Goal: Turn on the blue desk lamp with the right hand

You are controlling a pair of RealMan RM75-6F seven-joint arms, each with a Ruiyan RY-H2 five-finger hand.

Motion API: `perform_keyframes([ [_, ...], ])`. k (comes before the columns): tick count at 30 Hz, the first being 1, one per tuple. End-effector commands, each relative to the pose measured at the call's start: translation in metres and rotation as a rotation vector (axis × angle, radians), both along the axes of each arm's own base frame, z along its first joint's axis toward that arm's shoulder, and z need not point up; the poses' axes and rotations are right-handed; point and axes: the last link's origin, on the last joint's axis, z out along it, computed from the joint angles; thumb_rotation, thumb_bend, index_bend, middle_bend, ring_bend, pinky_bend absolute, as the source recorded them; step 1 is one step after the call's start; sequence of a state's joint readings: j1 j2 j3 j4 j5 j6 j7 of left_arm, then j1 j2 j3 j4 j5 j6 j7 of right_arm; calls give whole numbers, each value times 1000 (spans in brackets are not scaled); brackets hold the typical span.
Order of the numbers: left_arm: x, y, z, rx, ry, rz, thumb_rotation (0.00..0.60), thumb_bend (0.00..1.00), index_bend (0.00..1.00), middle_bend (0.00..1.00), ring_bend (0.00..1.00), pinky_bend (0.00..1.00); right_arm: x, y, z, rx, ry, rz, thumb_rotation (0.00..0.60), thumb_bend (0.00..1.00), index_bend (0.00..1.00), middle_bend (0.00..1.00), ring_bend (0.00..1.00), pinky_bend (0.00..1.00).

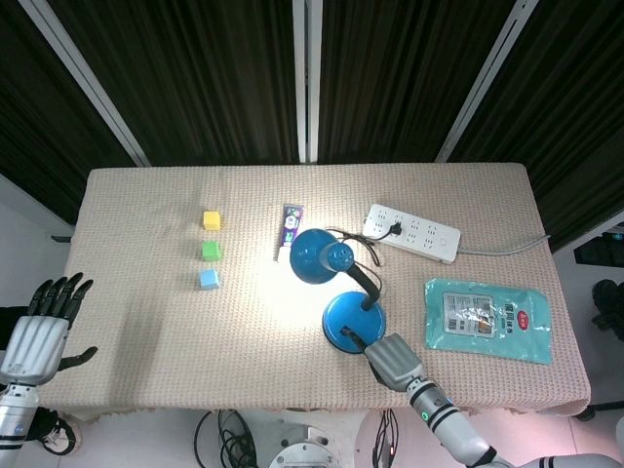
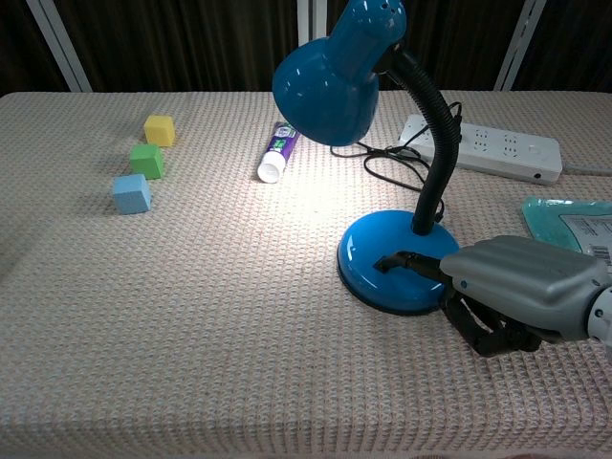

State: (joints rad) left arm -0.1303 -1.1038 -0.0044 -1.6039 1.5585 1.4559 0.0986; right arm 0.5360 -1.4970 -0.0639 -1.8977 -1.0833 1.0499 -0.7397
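Note:
The blue desk lamp (image 1: 353, 318) stands on the table, right of centre, and is lit. Its shade (image 2: 325, 91) throws a bright patch on the cloth below. My right hand (image 2: 521, 292) lies just right of the lamp's round base (image 2: 392, 268). One dark finger reaches onto the base top while the other fingers are curled under the palm; it holds nothing. In the head view the right hand (image 1: 395, 361) sits at the front edge below the base. My left hand (image 1: 39, 331) hangs off the table's left side, fingers spread and empty.
Yellow (image 2: 159, 128), green (image 2: 146, 160) and blue (image 2: 131, 192) cubes sit in a column at the left. A purple tube (image 2: 277, 153) lies behind the lamp shade. A white power strip (image 2: 483, 147) holds the lamp's cord. A teal packet (image 1: 487, 320) lies at the right.

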Motion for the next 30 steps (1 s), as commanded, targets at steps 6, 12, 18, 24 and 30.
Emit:
perform_keyframes([
  [6, 0, 0, 1, 0, -3, 0, 600, 33, 0, 0, 0, 0, -16, 2, 69, -230, -126, -15, 600, 791, 0, 587, 659, 726],
  [12, 2, 0, -1, -3, -2, -8, 600, 33, 0, 0, 0, 0, -56, 46, 127, -402, -198, -18, 600, 762, 0, 561, 649, 720],
  [18, 5, -1, -7, -26, 10, -11, 600, 33, 0, 0, 0, 0, -103, 69, 183, -654, -232, -103, 600, 573, 0, 430, 491, 673],
  [24, 6, -1, -8, -31, 2, -20, 600, 31, 0, 0, 0, 0, -149, 66, 202, -785, -184, -214, 600, 31, 0, 0, 0, 147],
  [30, 4, 1, -7, -27, -12, -21, 600, 11, 0, 0, 0, 0, -161, 63, 201, -767, -137, -285, 600, 8, 0, 0, 0, 0],
])
